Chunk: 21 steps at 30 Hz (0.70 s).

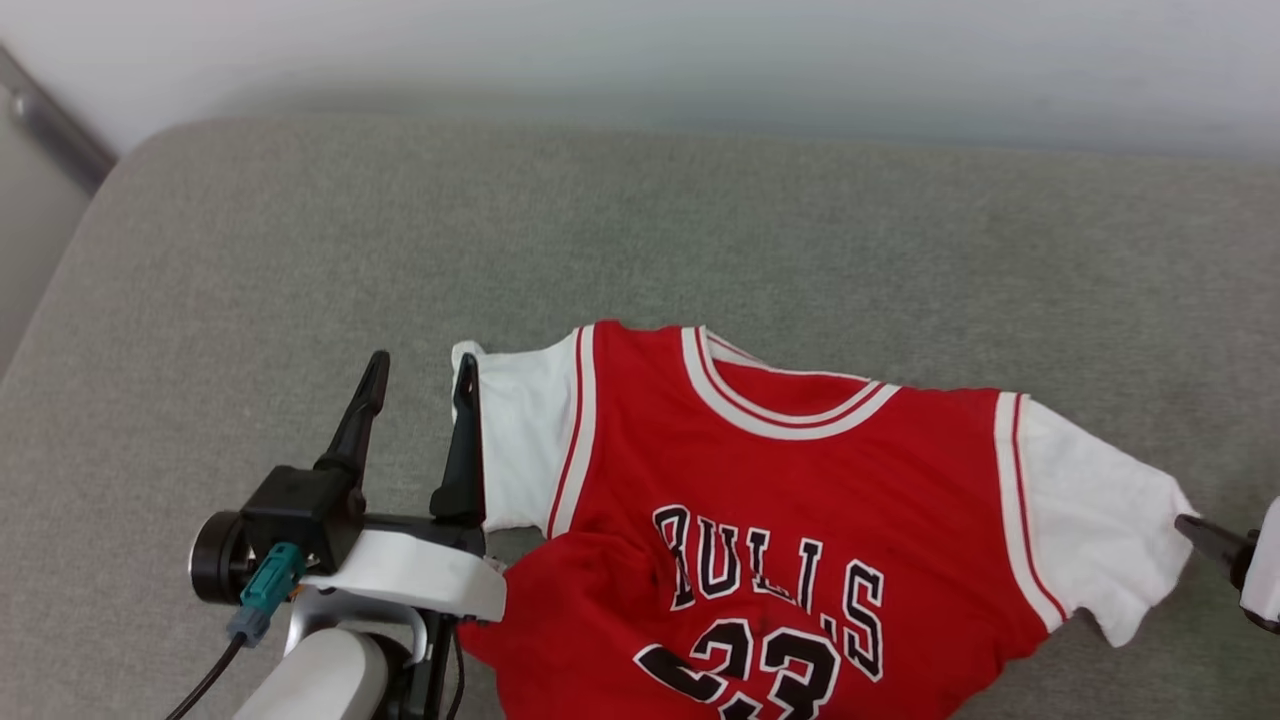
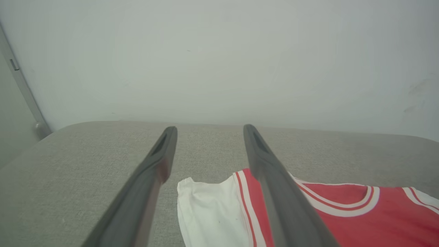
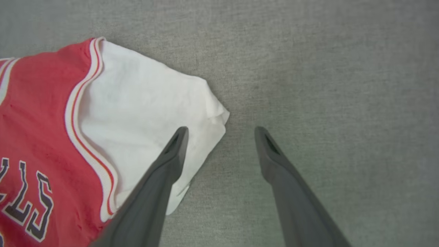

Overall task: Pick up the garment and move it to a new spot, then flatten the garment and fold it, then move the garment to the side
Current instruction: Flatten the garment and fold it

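Left claw [image 1: 422,365] and right claw [image 3: 221,132] both gape wide, grasping nothing, each stationed at a white sleeve of the shirt [image 1: 800,470], which lies face up on the grey cushion [image 1: 700,230], probably so both sleeves can be pinched for spreading it flat

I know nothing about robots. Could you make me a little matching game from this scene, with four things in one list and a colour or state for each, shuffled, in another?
Things:
1. jersey T-shirt body
2. sleeve ends
3. chest lettering
4. left gripper

Descriptions:
A. open, holding nothing
B. red
C. black, outlined in white
D. white

Pairs: 1-B, 2-D, 3-C, 4-A
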### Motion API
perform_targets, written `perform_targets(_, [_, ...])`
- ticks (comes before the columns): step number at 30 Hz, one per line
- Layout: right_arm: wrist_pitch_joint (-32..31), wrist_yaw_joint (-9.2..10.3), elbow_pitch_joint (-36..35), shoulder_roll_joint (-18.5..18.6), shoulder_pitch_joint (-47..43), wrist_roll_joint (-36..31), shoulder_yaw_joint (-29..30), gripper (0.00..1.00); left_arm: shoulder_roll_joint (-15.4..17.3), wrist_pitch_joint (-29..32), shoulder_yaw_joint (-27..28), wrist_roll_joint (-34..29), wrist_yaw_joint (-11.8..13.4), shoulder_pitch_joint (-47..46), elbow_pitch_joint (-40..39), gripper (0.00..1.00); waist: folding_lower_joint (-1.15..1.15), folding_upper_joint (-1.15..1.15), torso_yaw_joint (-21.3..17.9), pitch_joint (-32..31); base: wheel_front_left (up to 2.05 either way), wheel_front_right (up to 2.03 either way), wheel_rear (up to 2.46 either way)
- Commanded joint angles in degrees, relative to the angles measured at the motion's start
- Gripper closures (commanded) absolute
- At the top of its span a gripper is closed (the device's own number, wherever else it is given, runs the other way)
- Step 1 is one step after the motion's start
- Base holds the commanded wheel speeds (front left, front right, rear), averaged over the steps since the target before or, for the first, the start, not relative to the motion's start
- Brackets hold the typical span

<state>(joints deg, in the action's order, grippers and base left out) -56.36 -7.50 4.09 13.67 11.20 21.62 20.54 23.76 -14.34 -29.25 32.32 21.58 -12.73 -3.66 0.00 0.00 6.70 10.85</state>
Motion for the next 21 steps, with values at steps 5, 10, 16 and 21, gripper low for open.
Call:
perform_targets(5, [-4.2,0.03,2.8,-1.0,2.4,-1.0,0.2,0.0,-1.0,-0.5,0.4,-1.0,-1.2,-2.5,0.7,0.0,0.0,0.0,2.4,4.6,0.0,0.0,0.0])
perform_targets(10, [-6.2,0.02,7.4,-3.9,1.1,-0.2,-0.5,0.0,-1.5,-0.7,0.5,-1.4,-2.0,-2.9,1.8,0.0,0.0,0.0,2.4,5.3,0.0,0.0,0.0])
perform_targets(16, [-4.5,0.02,7.9,-3.9,0.6,0.4,-1.8,1.0,-0.7,-0.6,1.2,-0.3,-2.8,-2.6,3.5,0.0,0.0,0.0,1.5,4.1,0.0,0.0,0.0])
perform_targets(21, [-0.2,0.02,4.7,-1.6,1.7,-0.1,-3.4,1.0,1.5,2.0,3.0,2.2,-4.1,-3.5,4.4,0.0,0.0,0.0,-0.3,1.6,0.0,0.0,0.0])
